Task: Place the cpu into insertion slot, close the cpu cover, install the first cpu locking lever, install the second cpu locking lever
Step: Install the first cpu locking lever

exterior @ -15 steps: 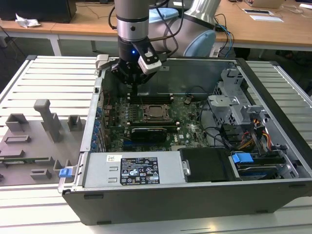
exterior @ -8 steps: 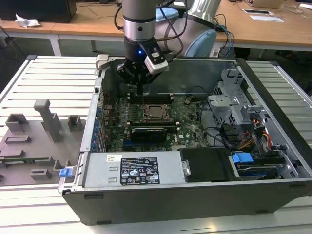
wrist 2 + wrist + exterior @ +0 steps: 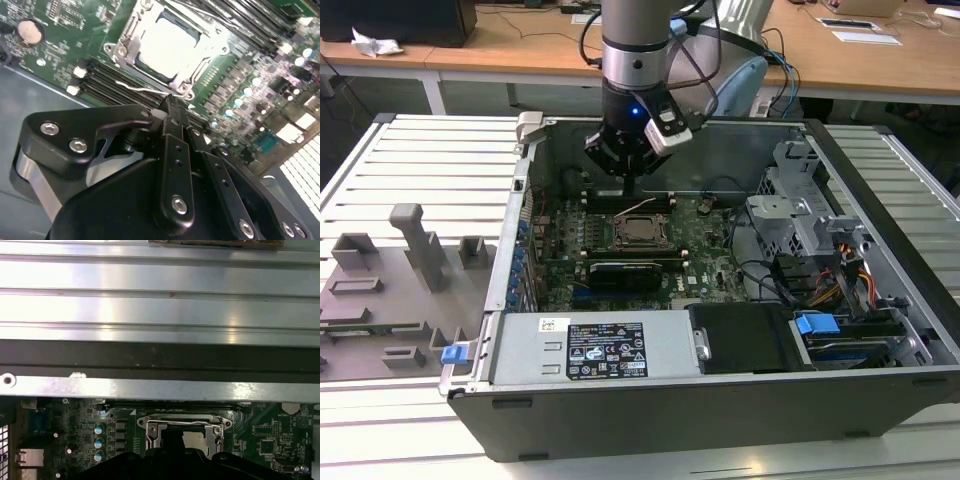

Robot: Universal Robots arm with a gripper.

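I've got the cpu [image 3: 170, 42] seated in the insertion slot [image 3: 642, 232] with the cpu cover [image 3: 125, 50] down, gripper [image 3: 172, 107] pressed together just beside a locking lever [image 3: 137, 89], which I reckon needs hooking carefully.

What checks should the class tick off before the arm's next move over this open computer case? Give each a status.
1. Chip seated in its socket: ok, its pale top lies flat inside the frame in the second wrist view.
2. Metal cover down over the chip: ok, it lies flat around it.
3. Locking levers latched: cannot tell; one thin lever runs along the socket edge.
4. Claw position: ok, it hangs above the board behind the socket in the exterior view.
5. Claw carrying nothing: ok.
6. Claw open or shut: shut.
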